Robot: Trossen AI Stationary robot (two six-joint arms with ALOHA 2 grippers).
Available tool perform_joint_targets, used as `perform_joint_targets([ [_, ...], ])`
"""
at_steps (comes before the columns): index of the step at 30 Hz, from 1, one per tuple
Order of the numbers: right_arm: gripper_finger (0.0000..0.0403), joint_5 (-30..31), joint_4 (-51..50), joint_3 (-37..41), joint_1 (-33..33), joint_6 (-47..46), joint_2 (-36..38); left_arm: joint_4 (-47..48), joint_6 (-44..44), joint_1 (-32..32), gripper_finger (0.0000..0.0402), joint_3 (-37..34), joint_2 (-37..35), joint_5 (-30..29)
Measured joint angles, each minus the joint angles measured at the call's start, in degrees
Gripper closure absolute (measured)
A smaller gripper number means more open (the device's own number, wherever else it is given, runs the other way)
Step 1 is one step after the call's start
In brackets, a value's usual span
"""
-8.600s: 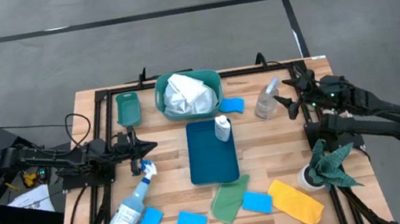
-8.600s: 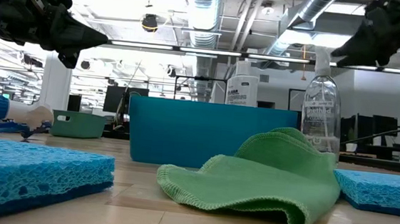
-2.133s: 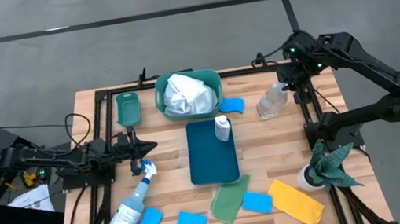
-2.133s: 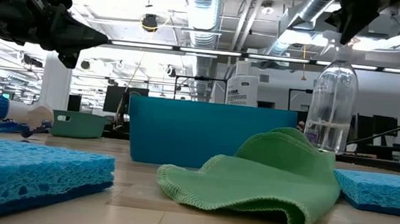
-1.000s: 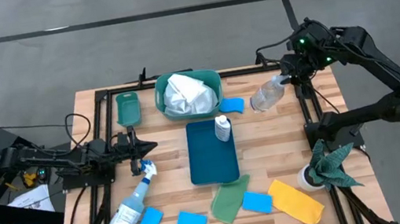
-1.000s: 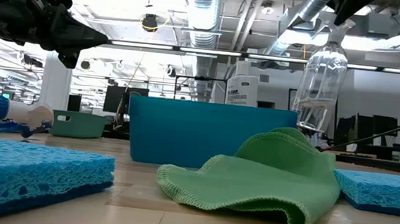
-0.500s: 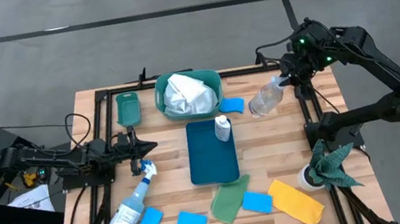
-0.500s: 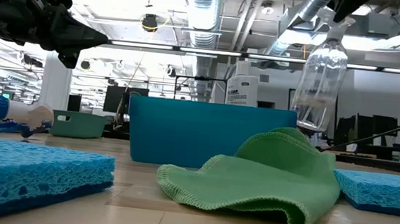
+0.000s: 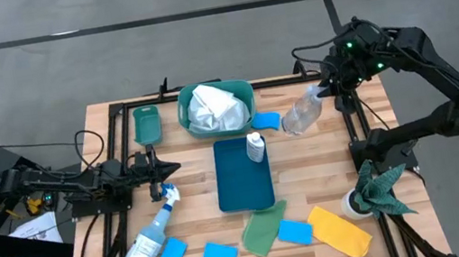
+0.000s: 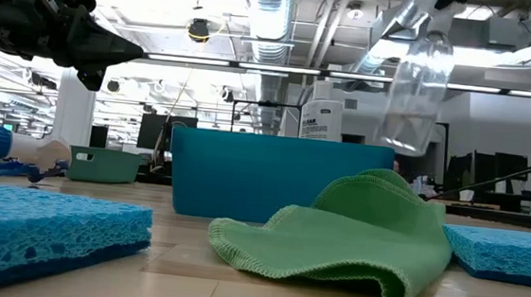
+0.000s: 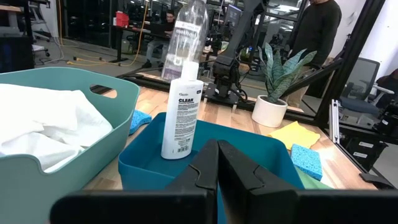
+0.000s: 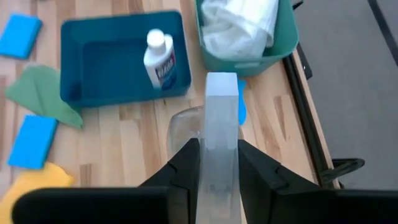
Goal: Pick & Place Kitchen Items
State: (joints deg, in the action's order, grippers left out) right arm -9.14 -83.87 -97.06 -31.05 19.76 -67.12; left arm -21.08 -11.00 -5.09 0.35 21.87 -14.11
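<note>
The right hand is clamped on the neck of a clear bottle and carries it tilted in the air, above the desk's far right part, just beside the blue sponge that lies by the teal bin of white cloth. This looks like the carry step of a pick and place. The likely target is the blue tray in the middle of the desk, where a white bottle already stands at the far end. The next move calls for bringing the clear bottle over the tray, righting it, and lowering it clear of the white bottle before letting go.

The left hand waits pinched shut and empty over the left side of the desk.

The white bottle's label reads "CLEAR"; the finer print below it is too small to read.
</note>
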Motion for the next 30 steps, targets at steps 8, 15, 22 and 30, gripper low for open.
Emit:
perform_joint_targets([
  [8, 0.0331, 0.0, -4.3, -11.2, 4.1, -2.7, -5.4, 0.0, 0.0, 0.0, 0.0401, 0.0, 0.0, 0.0],
  [15, 0.0331, 0.0, -5.8, -20.7, 8.8, -5.7, -11.0, 0.0, 0.0, 0.0, 0.0401, 0.0, 0.0, 0.0],
  [22, 0.0331, 0.0, -6.1, -29.3, 13.7, -9.3, -16.2, 0.0, 0.0, 0.0, 0.0401, 0.0, 0.0, 0.0],
  [30, 0.0331, 0.1, -6.2, -36.0, 17.3, -12.3, -21.3, 0.0, 0.0, 0.0, 0.0401, 0.0, 0.0, 0.0],
])
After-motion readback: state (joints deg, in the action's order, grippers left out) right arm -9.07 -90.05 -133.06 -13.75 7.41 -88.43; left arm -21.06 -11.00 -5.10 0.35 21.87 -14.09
